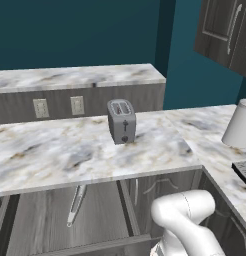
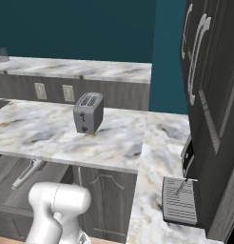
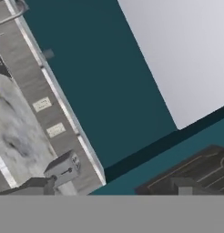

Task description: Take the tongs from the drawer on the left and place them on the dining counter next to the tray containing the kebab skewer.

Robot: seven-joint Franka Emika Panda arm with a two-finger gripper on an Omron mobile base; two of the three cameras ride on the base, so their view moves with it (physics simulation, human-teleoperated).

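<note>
Teal wall (image 1: 85, 30), dark cabinets (image 2: 211, 95)

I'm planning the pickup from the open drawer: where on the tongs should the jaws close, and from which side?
Grip the tongs near the middle of their length, coming straight down from above. They lie flat on the floor of the open drawer, long and slim, so the jaws should close across the narrow width. The counter overhangs their far end, so a grip further forward looks safer.

Drawer (image 1: 55, 220) pulled open below marble counter edge, grey wood-grain floor. Tongs (image 1: 76, 204) lie inside, slim light-grey metal, lengthwise near-to-far, toward drawer's right side.
</note>
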